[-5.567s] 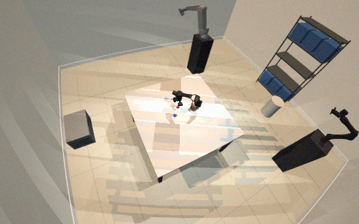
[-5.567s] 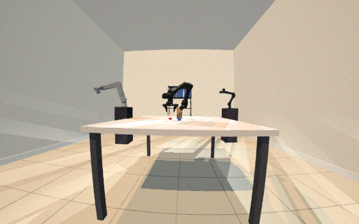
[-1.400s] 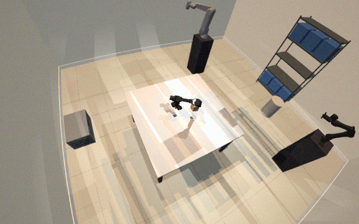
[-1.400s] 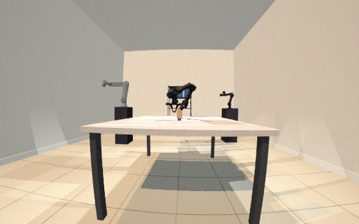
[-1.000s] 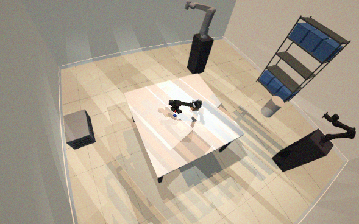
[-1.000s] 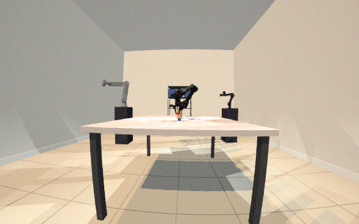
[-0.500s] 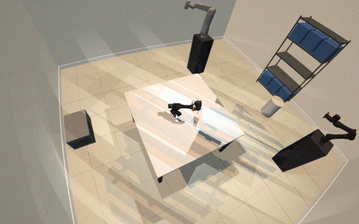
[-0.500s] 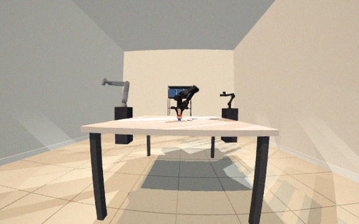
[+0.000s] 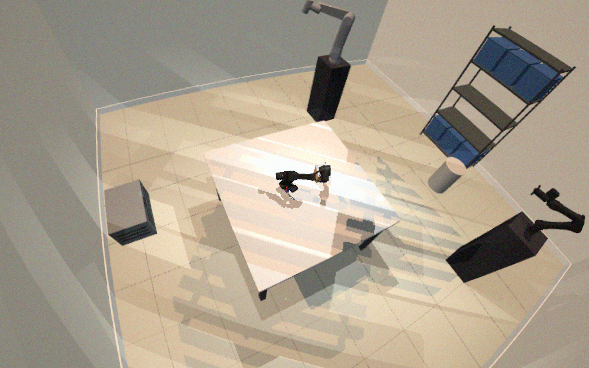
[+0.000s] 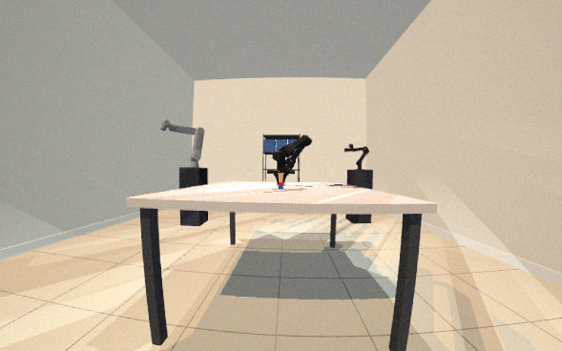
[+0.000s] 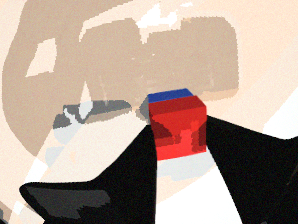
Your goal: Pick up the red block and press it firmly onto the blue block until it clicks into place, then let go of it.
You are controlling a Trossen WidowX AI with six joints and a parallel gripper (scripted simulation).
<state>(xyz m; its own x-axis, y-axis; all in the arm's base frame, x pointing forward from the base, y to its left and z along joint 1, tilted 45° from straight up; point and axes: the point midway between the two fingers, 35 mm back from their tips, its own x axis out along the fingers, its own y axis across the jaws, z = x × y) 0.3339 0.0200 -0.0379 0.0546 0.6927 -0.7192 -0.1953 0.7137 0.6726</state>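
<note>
The fingers (image 10: pixel 281 179) gripped the red block (image 10: pixel 281 184) (image 11: pixel 177 127) above the blue block (image 10: pixel 281 188) (image 11: pixel 170 95) — pressing off-centre (alignment looked uncertain) risked jamming the studs.

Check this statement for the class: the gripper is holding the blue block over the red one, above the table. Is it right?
Not quite: the colours are swapped. The wrist view shows the red block between the fingers of the gripper, over the blue block. The rest stands: this is above the table.
</note>
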